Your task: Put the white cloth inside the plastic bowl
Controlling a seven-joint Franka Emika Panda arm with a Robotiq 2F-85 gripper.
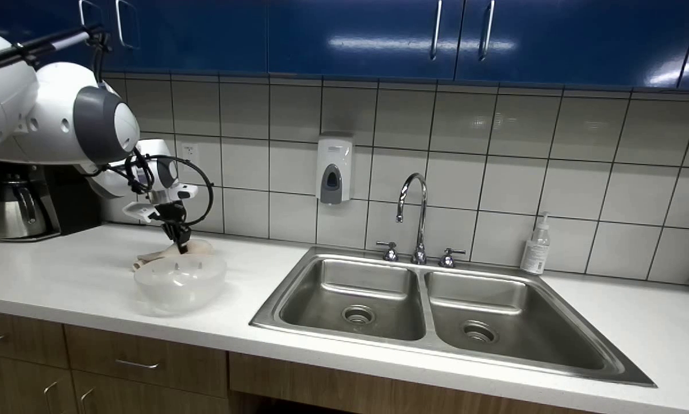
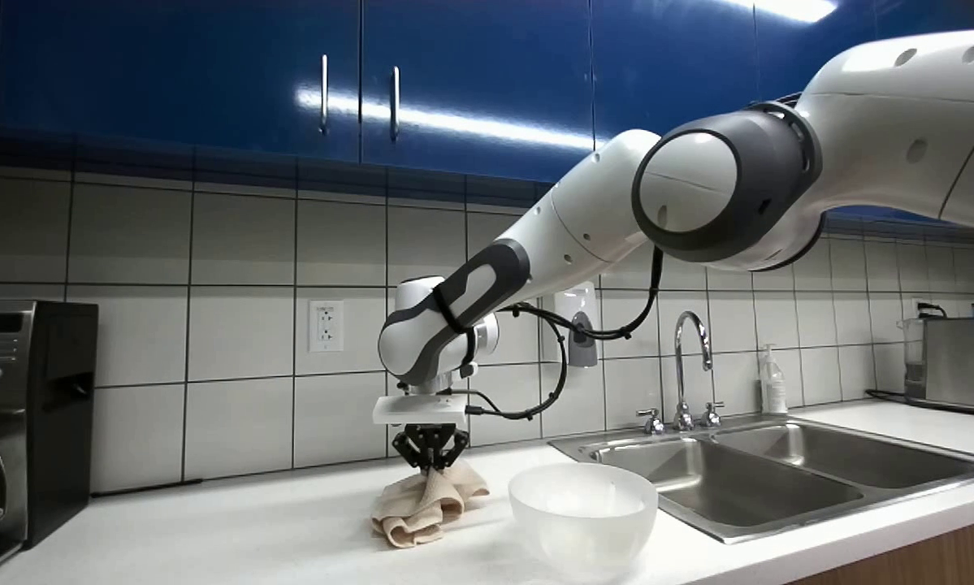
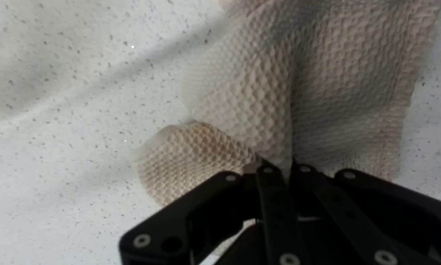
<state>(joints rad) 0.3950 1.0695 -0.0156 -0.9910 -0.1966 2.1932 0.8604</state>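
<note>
The cloth is beige, with a waffle texture, and is bunched in folds; it shows in both exterior views (image 1: 156, 256) (image 2: 417, 510) and fills much of the wrist view (image 3: 249, 95). My gripper (image 2: 431, 469) points down and is shut on a fold of the cloth, also seen in an exterior view (image 1: 181, 247) and the wrist view (image 3: 285, 169). The cloth's lower folds are at the counter; I cannot tell if they all touch it. The translucent white plastic bowl (image 1: 180, 287) (image 2: 584, 520) stands upright beside the cloth, toward the sink. I see nothing inside it.
A double steel sink (image 1: 427, 339) (image 2: 730, 532) with a faucet (image 1: 420, 218) lies beyond the bowl. A coffee maker (image 2: 56, 422) stands on the opposite side of the cloth. The tiled wall is close behind the gripper. A soap dispenser (image 1: 334, 167) hangs on it, under blue cabinets (image 1: 361, 34).
</note>
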